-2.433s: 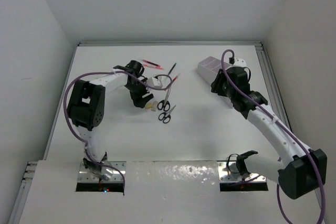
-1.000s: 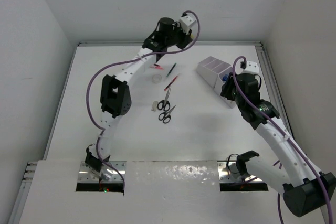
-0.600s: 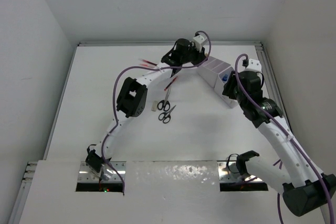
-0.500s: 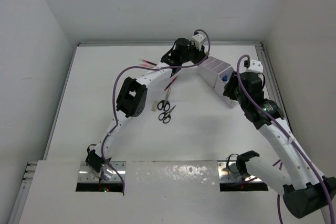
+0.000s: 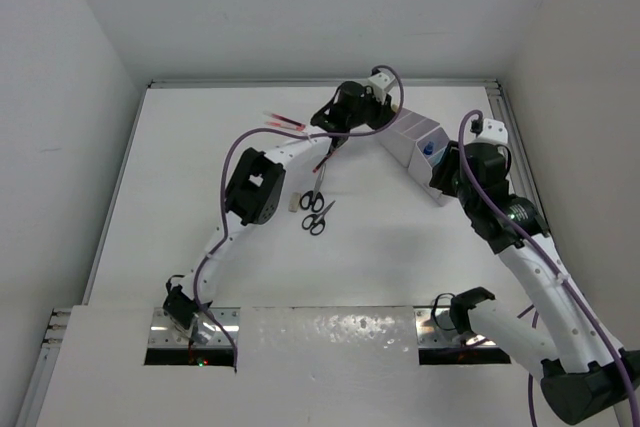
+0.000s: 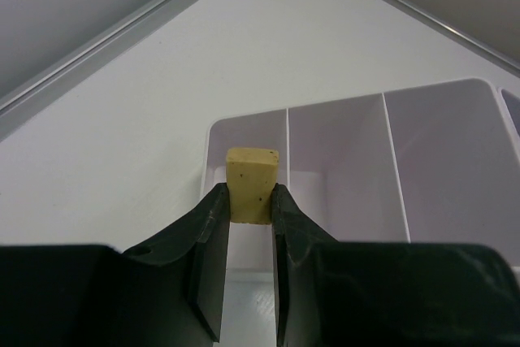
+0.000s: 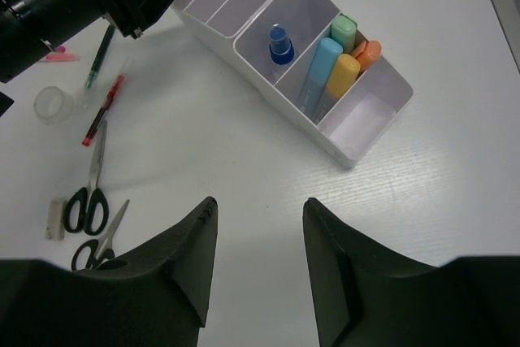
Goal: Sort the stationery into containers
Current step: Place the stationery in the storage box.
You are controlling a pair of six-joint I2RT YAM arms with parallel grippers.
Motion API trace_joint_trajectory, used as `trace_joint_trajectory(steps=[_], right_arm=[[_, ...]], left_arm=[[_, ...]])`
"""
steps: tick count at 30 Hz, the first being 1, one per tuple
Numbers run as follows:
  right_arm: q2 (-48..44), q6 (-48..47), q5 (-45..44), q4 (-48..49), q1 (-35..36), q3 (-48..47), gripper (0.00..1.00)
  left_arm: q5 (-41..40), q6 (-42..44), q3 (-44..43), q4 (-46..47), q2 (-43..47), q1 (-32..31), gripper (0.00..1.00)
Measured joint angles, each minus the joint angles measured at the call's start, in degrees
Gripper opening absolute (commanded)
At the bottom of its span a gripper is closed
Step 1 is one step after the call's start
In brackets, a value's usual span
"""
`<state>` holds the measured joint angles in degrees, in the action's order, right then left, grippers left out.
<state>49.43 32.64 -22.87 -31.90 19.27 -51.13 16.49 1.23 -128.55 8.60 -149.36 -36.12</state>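
My left gripper (image 6: 250, 197) is shut on a beige eraser (image 6: 252, 183) and holds it over the end compartment of the white organiser (image 6: 341, 152). In the top view this gripper (image 5: 378, 112) is at the organiser's (image 5: 405, 162) far left end. My right gripper (image 7: 260, 202) is open and empty, high above bare table near the organiser (image 7: 268, 95). A blue-capped bottle (image 7: 280, 42) and several pastel highlighters (image 7: 318, 71) stand in its compartments. Two scissors (image 7: 88, 193), a tape ring (image 7: 50, 103), a red pen (image 7: 104, 110) and another eraser (image 7: 54, 219) lie on the table.
More pens (image 5: 285, 122) lie at the back left of the table. A raised rail (image 5: 510, 147) runs along the right edge behind the organiser. The left arm (image 5: 250, 187) stretches across the table's middle.
My left arm has swung from the table's left side to the organiser with the eraser in its jaws. My right arm has drawn back from the organiser toward the right.
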Motion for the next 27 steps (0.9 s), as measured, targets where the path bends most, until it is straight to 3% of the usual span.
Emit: trace_joint_trajectory(steps=[11, 22, 27], right_arm=[[-1.38, -0.04, -1.2, -1.4, 0.0, 0.13, 0.46], [-1.22, -0.09, -1.2, -1.4, 0.0, 0.13, 0.46], [-1.22, -0.31, -1.2, -1.4, 0.0, 0.13, 0.46]], left_arm=[[-3.17, 0.2, 0.11, 1.09, -0.98, -0.61, 0.01], [-3.89, 0.61, 0.11, 1.9, -1.55, -0.61, 0.19], [-3.85, 1.22, 0.11, 1.88, -1.88, -0.61, 0.35]])
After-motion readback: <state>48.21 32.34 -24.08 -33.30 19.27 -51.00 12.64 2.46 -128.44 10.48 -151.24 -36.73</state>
